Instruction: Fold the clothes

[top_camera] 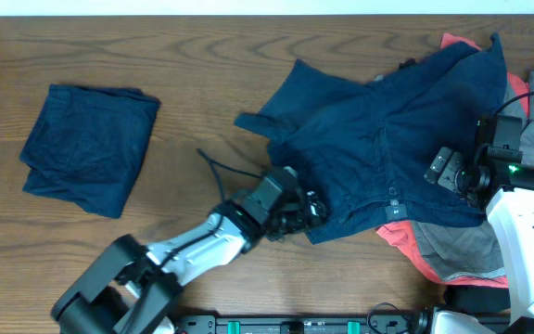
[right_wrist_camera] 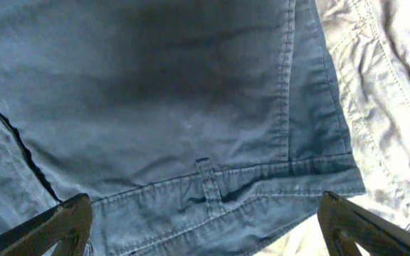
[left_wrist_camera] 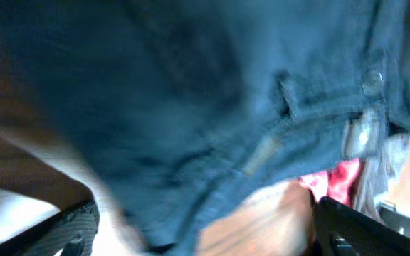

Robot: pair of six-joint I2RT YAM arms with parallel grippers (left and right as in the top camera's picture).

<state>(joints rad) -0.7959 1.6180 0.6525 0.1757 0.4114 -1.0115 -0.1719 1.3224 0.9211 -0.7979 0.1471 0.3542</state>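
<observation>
Unfolded dark navy shorts (top_camera: 387, 130) lie spread at the centre right, partly over a coral-red garment (top_camera: 399, 237) and a grey garment (top_camera: 462, 249). My left gripper (top_camera: 310, 210) is at the shorts' near waist edge. In the blurred left wrist view its fingers (left_wrist_camera: 205, 231) are wide open, with the shorts' edge (left_wrist_camera: 191, 107), the waist button (left_wrist_camera: 372, 81) and bare table ahead. My right gripper (top_camera: 446, 170) hovers over the shorts' right side. Its fingers (right_wrist_camera: 205, 224) are open above the waistband and a belt loop (right_wrist_camera: 208, 179).
A second navy garment (top_camera: 89, 148) lies folded at the far left of the wooden table (top_camera: 202, 65). The grey garment also shows at the right of the right wrist view (right_wrist_camera: 393, 85). A black cable (top_camera: 216, 169) runs by the left arm.
</observation>
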